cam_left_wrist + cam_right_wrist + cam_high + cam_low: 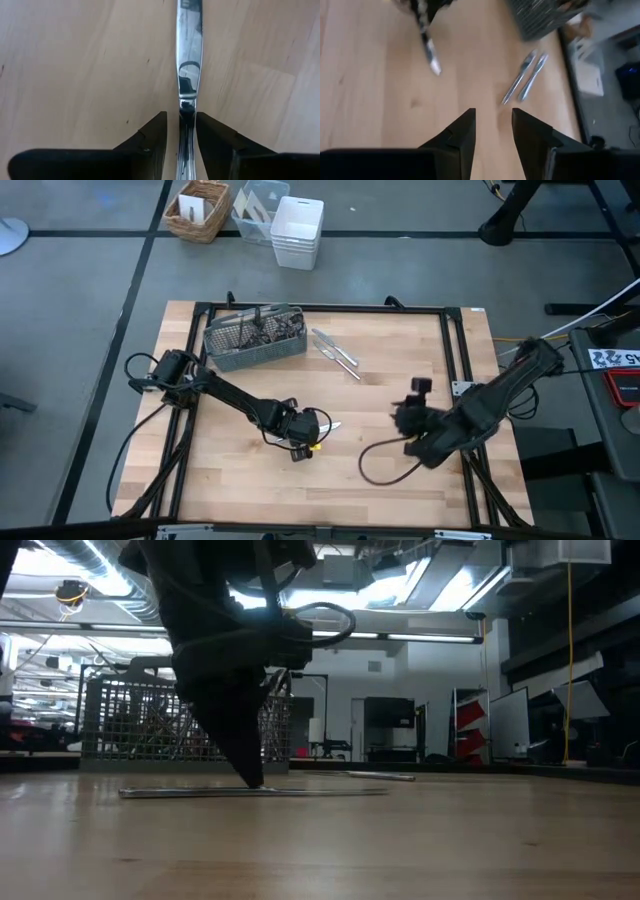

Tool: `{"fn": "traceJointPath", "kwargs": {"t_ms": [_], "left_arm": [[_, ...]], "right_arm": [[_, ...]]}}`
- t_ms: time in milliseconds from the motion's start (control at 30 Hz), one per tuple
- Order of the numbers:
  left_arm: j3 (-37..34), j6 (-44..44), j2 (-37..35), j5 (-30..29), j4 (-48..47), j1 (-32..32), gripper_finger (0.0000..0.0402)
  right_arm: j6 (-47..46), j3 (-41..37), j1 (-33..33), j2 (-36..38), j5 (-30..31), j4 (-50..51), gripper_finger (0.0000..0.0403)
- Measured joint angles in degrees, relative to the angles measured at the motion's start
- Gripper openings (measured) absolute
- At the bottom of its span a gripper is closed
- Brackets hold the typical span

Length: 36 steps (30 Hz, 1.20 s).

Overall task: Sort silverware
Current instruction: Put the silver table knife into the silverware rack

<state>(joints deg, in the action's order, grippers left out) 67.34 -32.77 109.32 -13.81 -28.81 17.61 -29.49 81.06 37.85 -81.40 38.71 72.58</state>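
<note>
The left tool [312, 430] sits low over the bench [250, 490] at about six o'clock from the wire-mesh caddy [254, 338], and it straddles a table knife [189, 60] that lies flat on the wood. In the left wrist view the two fingers [150, 140] stand a narrow gap apart, one on each side of the knife's handle; the gap is only a little wider than the handle, and whether the pads already press the metal I cannot tell. The knife's long axis runs straight out between the fingers, blade away from the wrist; from overhead its tip pokes out at three o'clock of the tool. The low view shows the knife as a thin bar flat on the bench with the fingertip down at its middle. By my judgement the coming move turns on that alignment: handle in the gap, close to the right-hand finger, axis in line with the fingers' reach, so a plain squeeze should take it.

The right tool [408, 418] is moving near the bench's right side, at three o'clock of the left one and well apart from it, its fingers parted and holding nothing. The left arm is clearly the nearer to this knife.

Two more knives [336, 352] lie side by side at four o'clock of the caddy, just beside it. The caddy holds a tangle of other silverware [262, 328]; which pieces are forks or spoons is too small to make out. The knife's handle end pokes out on the left side of the left tool.
</note>
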Motion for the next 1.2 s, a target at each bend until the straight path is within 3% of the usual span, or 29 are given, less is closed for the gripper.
{"fn": "traceJointPath", "kwargs": {"t_ms": [133, 333, 433, 533, 633, 733, 967, 1200], "left_arm": [[-0.1, 0.1, 0.0, 0.1, 0.5, 0.0, 0.0096], [-0.1, 1.2, 0.0, 0.9, 1.8, 0.0, 0.0095], [-0.1, 1.3, 0.0, 1.0, 1.9, -0.2, 0.0095], [0.0, 1.3, 0.5, 1.0, 2.3, -0.5, 0.0095], [0.1, 1.3, 2.2, 1.1, 3.2, -0.5, 0.0095], [0.3, 1.3, 3.7, 2.2, 3.1, -0.5, 0.0095], [0.4, -0.2, 4.5, 3.2, 1.5, -0.9, 0.0091], [0.3, -0.1, 4.6, 4.6, 0.9, -1.8, 0.0031]], "right_arm": [[3.9, -3.7, -1.4, 6.8, 2.8, -4.9, 0.0128], [10.4, -16.9, -7.4, 17.8, -0.6, -20.2, 0.0128], [14.8, -25.1, -11.5, 22.2, -7.3, -32.1, 0.0128], [20.6, -33.3, -15.3, 25.1, -17.9, -46.0, 0.0128], [25.1, -40.2, -19.0, 25.9, -29.2, -58.9, 0.0128], [26.8, -45.1, -22.5, 25.9, -35.7, -66.3, 0.0128], [24.4, -50.7, -29.3, 26.0, -36.8, -70.0, 0.0128], [22.3, -51.8, -31.6, 25.8, -36.8, -69.8, 0.0128]]}}
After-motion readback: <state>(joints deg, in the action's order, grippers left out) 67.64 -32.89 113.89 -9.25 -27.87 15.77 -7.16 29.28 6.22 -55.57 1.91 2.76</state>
